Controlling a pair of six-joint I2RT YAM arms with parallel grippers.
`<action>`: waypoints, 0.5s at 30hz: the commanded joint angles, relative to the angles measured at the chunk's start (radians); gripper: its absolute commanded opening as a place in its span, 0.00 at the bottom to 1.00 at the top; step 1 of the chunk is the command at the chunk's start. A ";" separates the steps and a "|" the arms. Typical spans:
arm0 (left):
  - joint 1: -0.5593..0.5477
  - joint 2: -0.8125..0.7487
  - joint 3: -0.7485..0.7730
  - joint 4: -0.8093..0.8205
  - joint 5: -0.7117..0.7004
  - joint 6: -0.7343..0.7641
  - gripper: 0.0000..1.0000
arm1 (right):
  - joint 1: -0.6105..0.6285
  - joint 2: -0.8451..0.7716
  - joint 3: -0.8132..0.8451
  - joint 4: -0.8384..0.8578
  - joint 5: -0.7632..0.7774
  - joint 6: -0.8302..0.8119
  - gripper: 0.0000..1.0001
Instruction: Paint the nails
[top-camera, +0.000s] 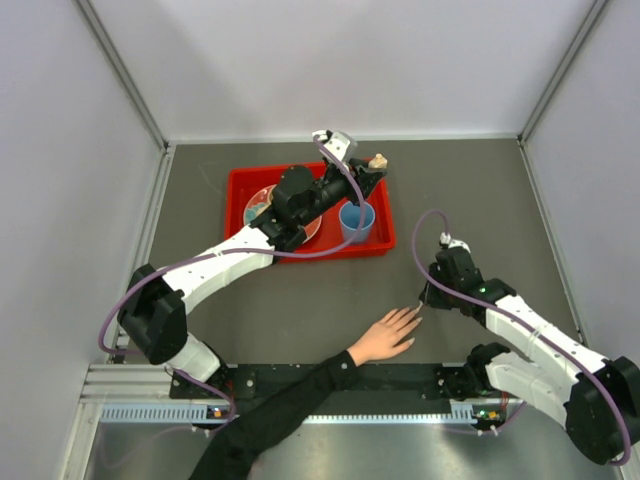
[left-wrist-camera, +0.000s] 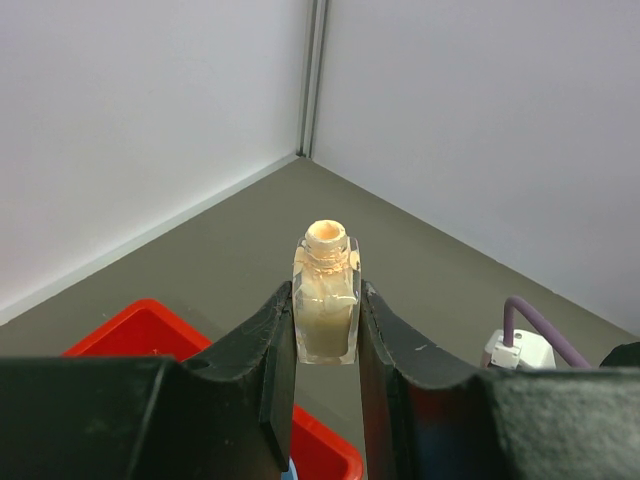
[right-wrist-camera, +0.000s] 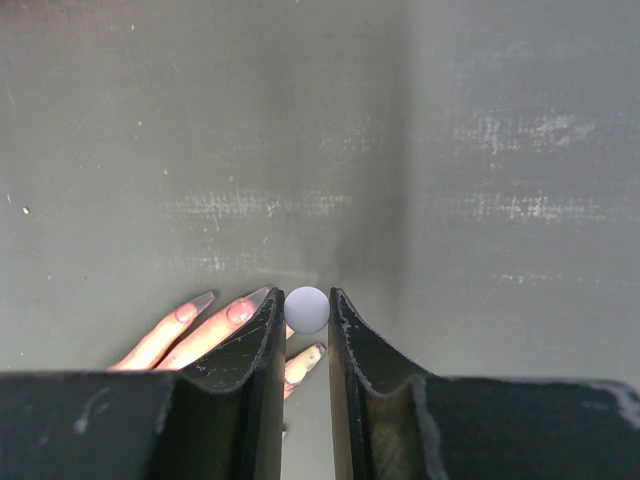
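Note:
A light-skinned hand (top-camera: 385, 335) with a black sleeve lies palm down at the table's near edge, fingers spread toward the right. Its long pale nails (right-wrist-camera: 203, 300) show in the right wrist view, just left of and under my jaws. My right gripper (right-wrist-camera: 307, 312) is shut on a brush cap with a grey ball top (right-wrist-camera: 307, 309), right at the fingertips (top-camera: 415, 315). The brush itself is hidden. My left gripper (left-wrist-camera: 327, 320) is shut on an open clear bottle of cream polish (left-wrist-camera: 326, 295) and holds it upright above the red tray's (top-camera: 240, 180) far right corner.
The red tray holds a blue cup (top-camera: 356, 222) and a round plate (top-camera: 258, 205) partly under my left arm. Pale walls close the table on three sides. The sleeved forearm (top-camera: 280, 410) crosses the near rail between the arm bases.

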 joint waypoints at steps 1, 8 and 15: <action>0.007 -0.025 0.031 0.043 0.011 -0.006 0.00 | -0.022 -0.001 0.006 0.045 0.020 -0.003 0.00; 0.005 -0.024 0.031 0.043 0.011 -0.007 0.00 | -0.024 0.001 0.008 0.041 0.025 -0.001 0.00; 0.007 -0.025 0.031 0.043 0.009 -0.007 0.00 | -0.024 0.002 0.009 0.041 0.031 0.000 0.00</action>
